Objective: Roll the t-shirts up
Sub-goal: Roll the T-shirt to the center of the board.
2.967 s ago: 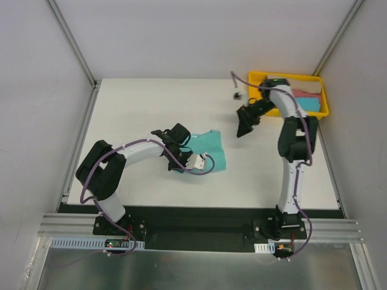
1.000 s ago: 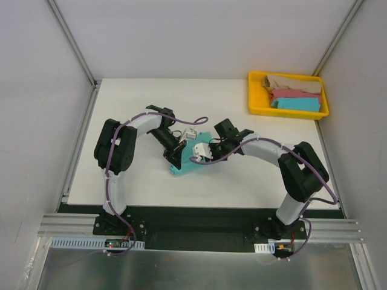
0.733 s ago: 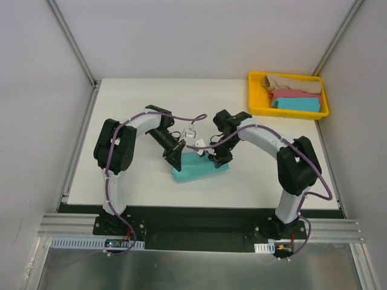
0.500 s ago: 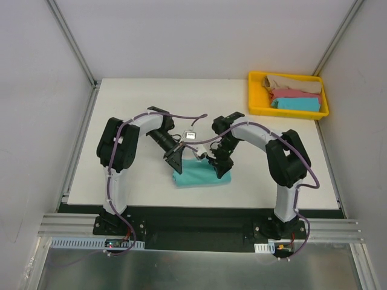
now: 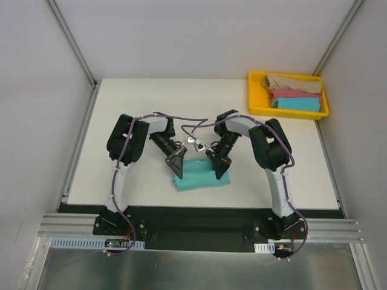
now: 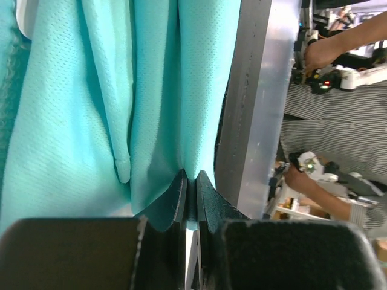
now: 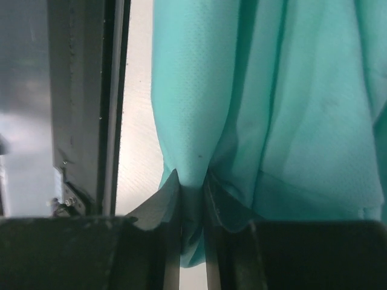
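A teal t-shirt (image 5: 198, 175) lies folded into a short band near the middle of the table. My left gripper (image 5: 176, 167) is at its left end, shut on a fold of the teal cloth (image 6: 154, 103). My right gripper (image 5: 219, 171) is at its right end, also shut on a pinch of the teal cloth (image 7: 254, 103). In each wrist view the cloth runs up from between the closed fingertips (image 6: 190, 184) (image 7: 192, 188). Tan, pink and sky-blue t-shirts (image 5: 294, 92) lie in the yellow tray (image 5: 254, 95).
The yellow tray sits at the table's back right corner. Both arms arch in over the middle of the white table (image 5: 133, 103). A black strip and metal rail (image 5: 193, 214) run along the near edge. Grey walls enclose the left, back and right sides.
Both grippers have drawn the teal t-shirt toward the near edge, and it has gone from a loose crumpled shape to a compact band. The arms' elbows have swung inward.
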Tool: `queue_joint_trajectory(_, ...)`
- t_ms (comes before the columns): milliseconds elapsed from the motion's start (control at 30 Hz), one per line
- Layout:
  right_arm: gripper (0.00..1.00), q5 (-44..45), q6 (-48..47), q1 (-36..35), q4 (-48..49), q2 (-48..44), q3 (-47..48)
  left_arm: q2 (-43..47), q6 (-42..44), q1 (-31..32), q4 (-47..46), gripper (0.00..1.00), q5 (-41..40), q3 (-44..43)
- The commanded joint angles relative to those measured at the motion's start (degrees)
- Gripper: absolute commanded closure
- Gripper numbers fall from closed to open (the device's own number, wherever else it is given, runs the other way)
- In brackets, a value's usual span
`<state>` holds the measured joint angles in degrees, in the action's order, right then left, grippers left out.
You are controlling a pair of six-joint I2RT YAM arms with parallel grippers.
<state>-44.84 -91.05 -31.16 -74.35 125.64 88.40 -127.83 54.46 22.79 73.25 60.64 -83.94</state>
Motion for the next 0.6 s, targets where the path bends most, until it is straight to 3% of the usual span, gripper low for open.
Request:
queue_joint_trajectory(0, 0.9, 3.26, 2.96, 2.51, -20.66, 8.89, 6.33, -2.07, -3.28, -0.99, 2.69, 1.0, -1.66, -0.52)
queue_joint_trajectory(67, 0.9, 3.01, 6.21, 2.68, -20.75, 10.23, 8.71, -0.85, -8.37, -1.51, -3.7, 1.0, -2.72, 0.53)
queue_joint_trajectory(100, 0.9, 3.18, 7.19, 2.59, -20.75, 10.93, 9.24, 0.03, -14.67, -2.56, -6.6, 0.93, -4.38, 2.19)
queue_joint_trajectory(200, 0.91, 3.97, 10.53, 2.42, -20.66, 13.04, 11.26, 3.9, -22.18, -4.41, -15.32, 0.83, -7.8, 4.05)
queue_joint_trajectory(433, 0.9, 2.39, 23.27, 4.43, -20.75, 20.6, 20.31, 16.36, -19.13, -7.4, -18.84, 0.7, -16.24, 4.66)
queue_joint_trajectory(567, 0.9, 1.95, 23.46, 4.96, -20.66, 20.78, 20.67, 33.99, -16.31, -6.62, -26.65, 0.62, -19.14, 13.17)
